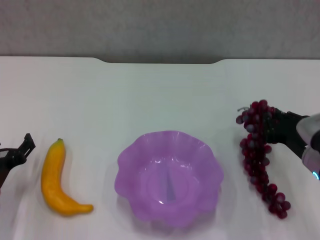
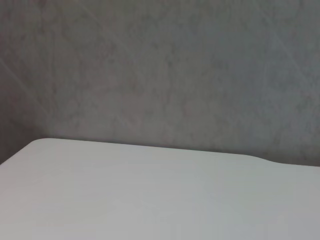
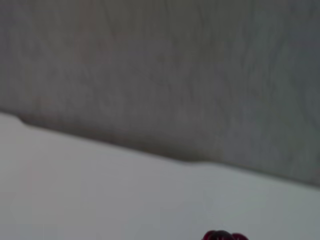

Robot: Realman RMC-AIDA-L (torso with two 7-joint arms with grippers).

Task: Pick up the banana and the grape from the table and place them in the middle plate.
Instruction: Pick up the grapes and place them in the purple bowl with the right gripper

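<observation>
The banana (image 1: 57, 180), yellow-orange with a green tip, lies on the white table (image 1: 160, 95) at the left. The purple scalloped middle plate (image 1: 131, 165) stands in the middle and is empty. The grape (image 1: 257, 150), a long dark red bunch, is at the right. My right gripper (image 1: 275, 127) is at the upper part of the bunch, reaching in from the right. A few grapes (image 3: 225, 236) show at the edge of the right wrist view. My left gripper (image 1: 20, 150) is at the far left edge, just left of the banana and apart from it.
The table's far edge has a shallow notch (image 1: 160, 62), with a grey wall behind it. The left wrist view shows only bare table (image 2: 150, 195) and wall. The right wrist view shows table (image 3: 100, 190) and wall.
</observation>
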